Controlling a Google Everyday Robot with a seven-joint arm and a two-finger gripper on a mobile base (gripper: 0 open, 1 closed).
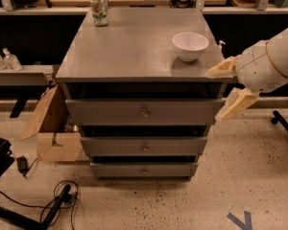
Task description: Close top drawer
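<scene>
The top drawer (pixel 110 113) is the widest grey front of the grey cabinet (pixel 134 47), with a small round knob (pixel 144 113) at its centre. It stands pulled out a little, with a dark gap above it under the cabinet top. My gripper (pixel 221 91) comes in from the right on a white arm (pixel 271 63) and sits at the drawer's right end. Its tan fingers are spread open, one fingertip (pixel 217 71) at the level of the cabinet top's edge and the other (pixel 230 108) beside the drawer front's right corner. It holds nothing.
A white bowl (pixel 190 45) and a drink can (pixel 99 10) stand on the cabinet top. Two narrower drawers (pixel 144 147) sit below. An open cardboard box (pixel 50 128) stands left of the cabinet. Cables (pixel 57 202) lie on the floor at the lower left.
</scene>
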